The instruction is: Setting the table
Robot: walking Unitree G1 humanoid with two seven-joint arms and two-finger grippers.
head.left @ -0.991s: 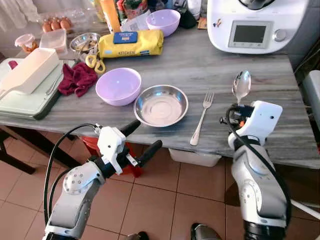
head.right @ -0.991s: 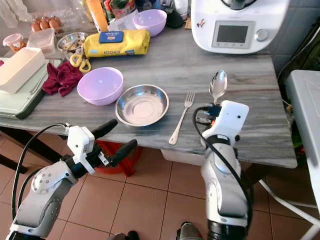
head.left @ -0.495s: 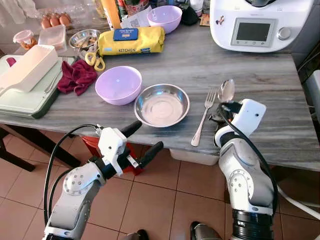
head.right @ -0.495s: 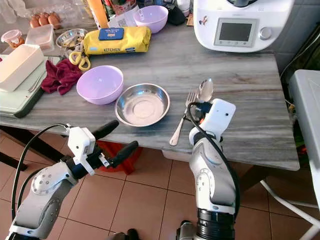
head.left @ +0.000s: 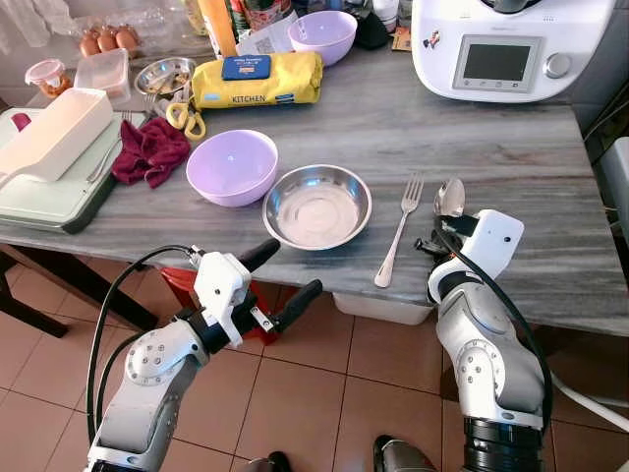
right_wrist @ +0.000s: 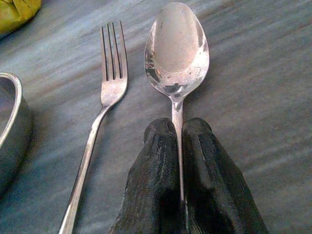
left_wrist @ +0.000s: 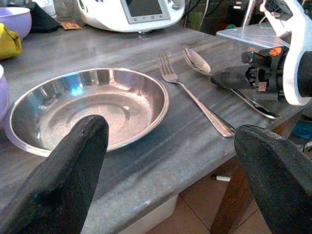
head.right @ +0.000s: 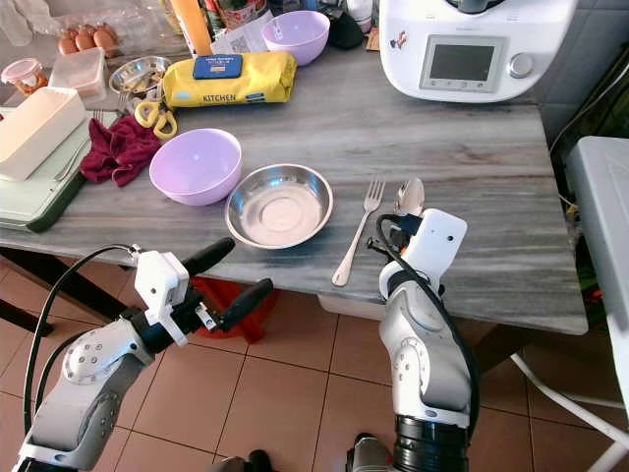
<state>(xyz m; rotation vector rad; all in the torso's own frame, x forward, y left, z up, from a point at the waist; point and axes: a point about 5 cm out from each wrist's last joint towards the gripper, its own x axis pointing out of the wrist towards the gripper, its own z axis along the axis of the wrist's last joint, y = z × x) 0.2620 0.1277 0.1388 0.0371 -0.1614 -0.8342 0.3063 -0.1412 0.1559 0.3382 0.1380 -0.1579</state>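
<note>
While the right gripper (right_wrist: 178, 146) sits low at the front edge of the bench (head.left: 511, 147), its jaws are pinched tight on the handle of the spoon (head.left: 450, 197), and the forearm comes up from below with the white wrist housing tipped over the edge. The spoon bowl faces up and looks to be lying on the bench just beside the fork (head.left: 397, 231), roughly parallel to it, with the fork between the spoon and the steel bowl (head.left: 317, 206). From the right wrist view you can see the handle running down between the two black fingers (right_wrist: 156, 161), but most of it is swallowed by them, so I can't tell how far along it the grip is. The left gripper (head.left: 280, 280) hovers in front of the bench, apart from it, elbow bent, jaws spread wide with nothing between them; it points toward the steel bowl. A purple bowl (head.left: 232, 167) sits just left of the steel one, with a red cloth (head.left: 149, 152) and a white tray (head.left: 54, 138) further left. At the back there's a yellow pack (head.left: 257, 82), a second purple bowl (head.left: 322, 36) and a white kitchen machine (head.left: 511, 44) cut off by the top of the frame. The stuff in the far left corner is too small to make out properly.
</note>
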